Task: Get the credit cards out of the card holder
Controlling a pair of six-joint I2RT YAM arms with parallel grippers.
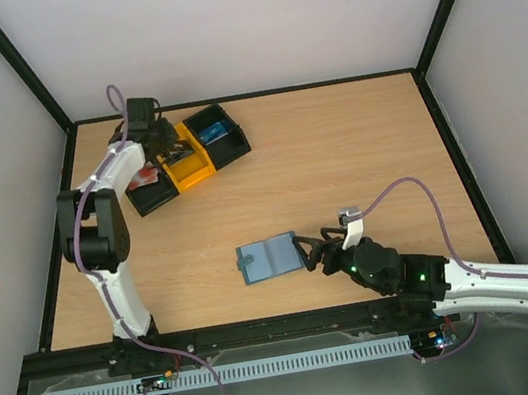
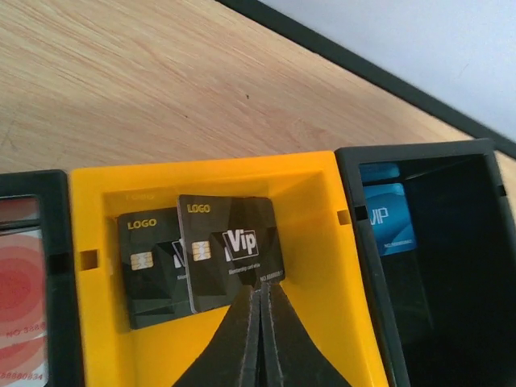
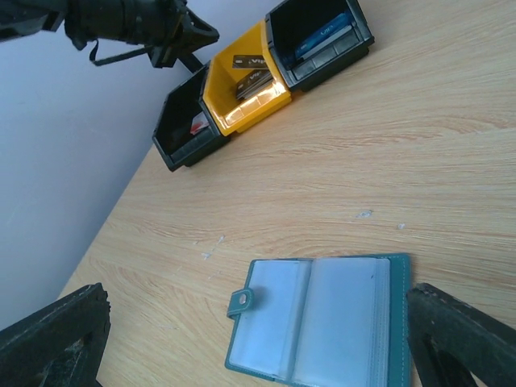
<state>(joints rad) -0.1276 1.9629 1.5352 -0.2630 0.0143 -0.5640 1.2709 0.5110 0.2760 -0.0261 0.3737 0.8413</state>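
Observation:
The card holder (image 1: 269, 257) (image 3: 322, 322) lies open on the table, a blue-green wallet whose clear pockets look empty. My right gripper (image 1: 303, 250) (image 3: 256, 306) is open, its fingers wide apart near the holder's right edge. My left gripper (image 1: 162, 146) (image 2: 260, 292) hangs over the tray's yellow compartment (image 2: 322, 242), shut with nothing between its fingers. Its tips are at the lower edge of a black credit card (image 2: 230, 250) that lies overlapping a second black card (image 2: 149, 270). A blue card (image 2: 387, 218) and a red card (image 2: 20, 298) lie in the black side compartments.
The black-and-yellow three-compartment tray (image 1: 235, 146) sits at the table's far left, against the back edge. Black frame rails (image 1: 453, 146) and white walls border the table at the back, left and right.

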